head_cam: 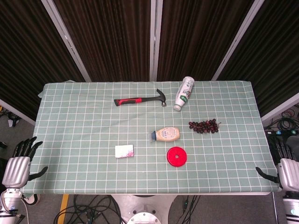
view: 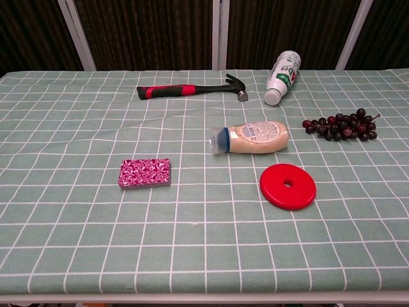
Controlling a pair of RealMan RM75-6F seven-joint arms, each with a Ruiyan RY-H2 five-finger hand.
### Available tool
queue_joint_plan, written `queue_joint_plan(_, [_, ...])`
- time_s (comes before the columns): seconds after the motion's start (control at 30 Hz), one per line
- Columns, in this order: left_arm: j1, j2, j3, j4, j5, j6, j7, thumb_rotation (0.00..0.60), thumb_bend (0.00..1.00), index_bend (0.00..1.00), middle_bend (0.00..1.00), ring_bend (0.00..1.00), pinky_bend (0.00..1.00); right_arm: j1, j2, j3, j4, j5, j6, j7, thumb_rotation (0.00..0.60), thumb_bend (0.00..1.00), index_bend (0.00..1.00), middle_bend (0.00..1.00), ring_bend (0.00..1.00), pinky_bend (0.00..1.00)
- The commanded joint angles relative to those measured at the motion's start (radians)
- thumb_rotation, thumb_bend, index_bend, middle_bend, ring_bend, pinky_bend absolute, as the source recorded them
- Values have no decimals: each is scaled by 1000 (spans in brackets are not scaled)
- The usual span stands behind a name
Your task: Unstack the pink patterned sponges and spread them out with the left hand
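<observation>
1. The stack of pink patterned sponges (view: 145,173) lies flat on the green checked tablecloth (head_cam: 74,140), toward the front edge of the table and left of its middle; the sponges sit one on another with edges roughly aligned.
2. The left hand (head_cam: 18,167) hangs off the table's front left corner, beside the cloth edge, with dark fingers spread apart and nothing in them. It is well apart from the sponges.
3. The right hand (head_cam: 286,171) sits off the front right corner, its thumb stretched out toward the table edge, holding nothing; its fingers are apart as far as the head view shows.
4. A flat red disc with a centre hole (view: 287,186) lies to the right of the sponges, near the front edge.
5. A squeeze bottle of pale sauce with a blue cap (view: 250,138) lies on its side just behind the disc, near the table's middle, cap pointing left.
6. A bunch of dark purple grapes (view: 340,125) rests toward the right edge.
7. A hammer with a red and black handle (view: 192,90) lies near the back edge, head to the right.
8. A white bottle with a green label (view: 283,78) lies tipped over just right of the hammer head.
</observation>
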Motion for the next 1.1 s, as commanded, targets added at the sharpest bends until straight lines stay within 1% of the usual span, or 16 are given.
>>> queue_joint_plan(0.03, [-1,1,-1,-1,-1,-1,1,600,177,159,46,0,15,-1,0,0,1,0,1,1,600,79,0,0,0,0])
queue_joint_plan(0.53, [-4,11,-4,-7,-4,-4,-1,600,178,159,46,0,15,-1,5,10,-12,7,6,3,600,80,0,0,0,0])
queue_joint_plan(0.73, [-4,3,-1,-8,8,3,-12,600,177,159,47,0,15,-4,2,0,2,2,3,0,600,80,0,0,0,0])
queue_joint_plan(1.0, [-69,-22,-27,11,20,-57,-29,600,175,159,74,0,15,4,-6,4,16,8,-11,0,600,81,0,0,0,0])
queue_joint_plan(1.1, [-96,-32,-37,10,26,-78,-34,600,151,159,85,0,15,9,-13,0,19,6,-21,-9,600,87,0,0,0,0])
